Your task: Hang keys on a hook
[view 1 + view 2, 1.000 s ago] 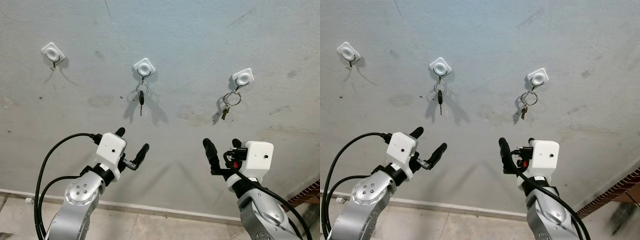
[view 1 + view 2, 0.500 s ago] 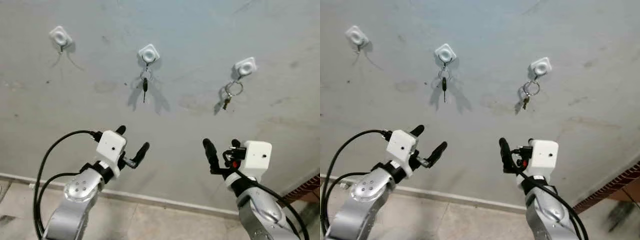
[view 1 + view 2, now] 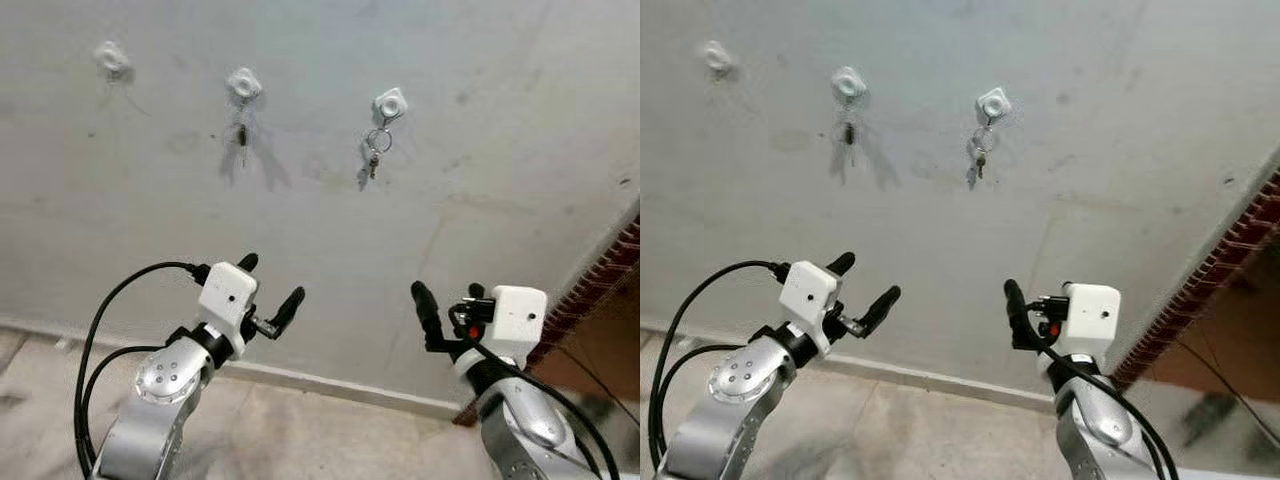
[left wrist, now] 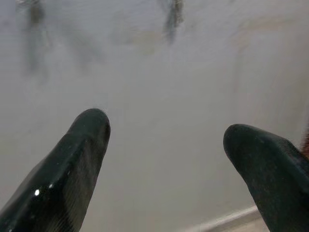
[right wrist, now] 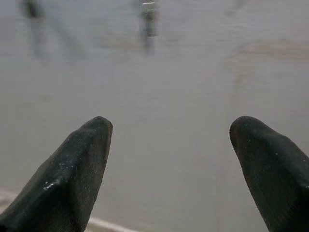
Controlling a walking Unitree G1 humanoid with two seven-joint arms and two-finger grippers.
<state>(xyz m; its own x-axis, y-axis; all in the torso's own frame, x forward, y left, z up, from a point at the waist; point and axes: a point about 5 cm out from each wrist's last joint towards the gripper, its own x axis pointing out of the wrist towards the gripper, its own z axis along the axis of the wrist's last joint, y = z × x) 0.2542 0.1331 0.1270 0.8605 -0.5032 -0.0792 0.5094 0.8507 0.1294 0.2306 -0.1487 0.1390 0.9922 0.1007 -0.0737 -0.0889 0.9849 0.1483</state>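
Three white hooks are stuck on the grey wall. The left hook (image 3: pixel 110 57) is bare. A dark key (image 3: pixel 241 133) hangs from the middle hook (image 3: pixel 243 83). A ring of keys (image 3: pixel 374 158) hangs from the right hook (image 3: pixel 391 102). My left gripper (image 3: pixel 270 283) is raised low in front of the wall, open and holding nothing. My right gripper (image 3: pixel 447 297) is raised at the same height to the right, also open and holding nothing. Both are well below the hooks. The wrist views show blurred keys (image 5: pixel 148 19) far beyond the black fingers (image 4: pixel 77 159).
A pale skirting board (image 3: pixel 330 385) runs along the foot of the wall above a tiled floor (image 3: pixel 290 440). A red brick edge (image 3: pixel 600 280) and brown surface stand at the right.
The whole picture has shifted: the hooks now sit further left and higher, and more of the brick edge at the right has come into view. The camera has turned right. Both grippers stay raised and open.
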